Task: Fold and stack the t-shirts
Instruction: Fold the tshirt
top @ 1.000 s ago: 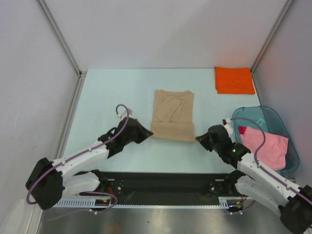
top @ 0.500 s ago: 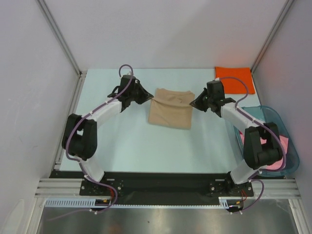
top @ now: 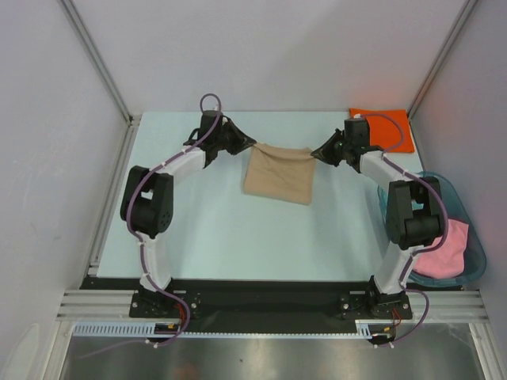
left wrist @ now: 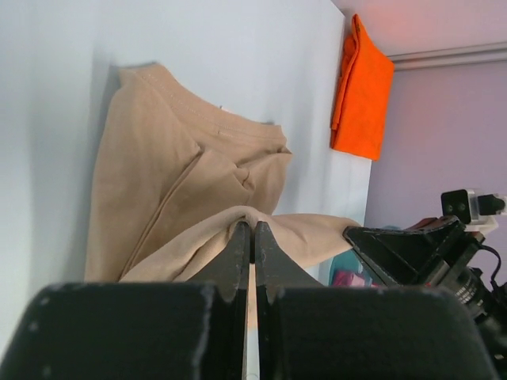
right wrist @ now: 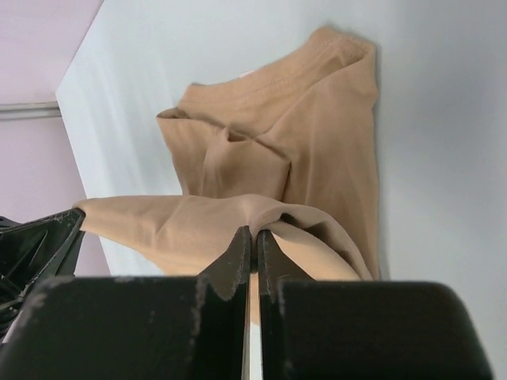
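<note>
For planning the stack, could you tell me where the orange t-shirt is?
Top view: the orange t-shirt lies in the far right corner, just beyond the right gripper.

The left fingers (top: 249,144) and right fingers (top: 318,153) pinch the near corners of the tan t-shirt (top: 277,176) — near edge stretched between them and carried over toward the far edge — far part lying on the tabletop (top: 198,229).

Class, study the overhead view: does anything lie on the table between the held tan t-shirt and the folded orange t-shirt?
No loose object. Only the right arm, its jaws shut on the tan t-shirt, crosses that gap and hides part of the orange t-shirt.
</note>
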Robot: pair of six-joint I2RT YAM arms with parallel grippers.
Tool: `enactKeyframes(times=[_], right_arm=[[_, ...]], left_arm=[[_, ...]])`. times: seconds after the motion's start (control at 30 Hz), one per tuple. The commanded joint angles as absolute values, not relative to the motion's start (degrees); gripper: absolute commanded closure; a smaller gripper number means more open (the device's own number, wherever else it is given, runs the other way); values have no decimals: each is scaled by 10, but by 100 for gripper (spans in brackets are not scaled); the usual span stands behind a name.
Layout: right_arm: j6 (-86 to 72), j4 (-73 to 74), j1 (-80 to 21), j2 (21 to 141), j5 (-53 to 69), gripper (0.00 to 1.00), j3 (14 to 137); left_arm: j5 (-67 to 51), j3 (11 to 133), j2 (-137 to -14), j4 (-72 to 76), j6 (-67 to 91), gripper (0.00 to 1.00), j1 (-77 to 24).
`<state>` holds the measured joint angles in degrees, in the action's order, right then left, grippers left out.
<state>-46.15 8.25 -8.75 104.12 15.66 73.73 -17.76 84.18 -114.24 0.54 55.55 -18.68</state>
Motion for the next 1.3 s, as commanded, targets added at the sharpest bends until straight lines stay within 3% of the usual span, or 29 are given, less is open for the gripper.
enactKeyframes(times=[0.0, 1.2, 1.27], right_arm=[[-447, 30, -74, 1066, 207, 100, 761], [-467, -50, -21, 1223, 265, 98, 854], [-466, -52, -18, 1223, 258, 98, 854]], left_arm=[[-199, 873, -1160, 60, 572, 100, -176], [-247, 1057, -1375, 117, 628, 100, -143], [-251, 1083, -1389, 112, 628, 95, -142]])
